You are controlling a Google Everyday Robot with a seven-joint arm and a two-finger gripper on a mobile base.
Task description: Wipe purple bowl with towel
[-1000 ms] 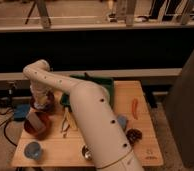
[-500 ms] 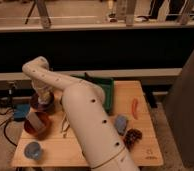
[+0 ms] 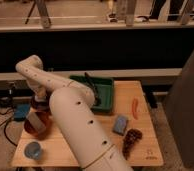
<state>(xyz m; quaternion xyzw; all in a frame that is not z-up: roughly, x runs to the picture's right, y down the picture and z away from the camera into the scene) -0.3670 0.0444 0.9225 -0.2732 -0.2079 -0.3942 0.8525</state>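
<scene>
Purple bowl [image 3: 42,126] by hand [image 3: 39,104]; utensil [image 3: 90,82] in tray [image 3: 106,96]

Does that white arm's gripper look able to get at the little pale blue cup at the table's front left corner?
Probably yes. The gripper is low at the left side of the table, just behind the orange-red bowl. The pale blue cup stands close in front of that bowl, with nothing over it.

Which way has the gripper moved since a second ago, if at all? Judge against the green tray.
A little left and back: the gripper stays left of the green tray, at the table's left edge; the arm's lower link swung left too.
</scene>
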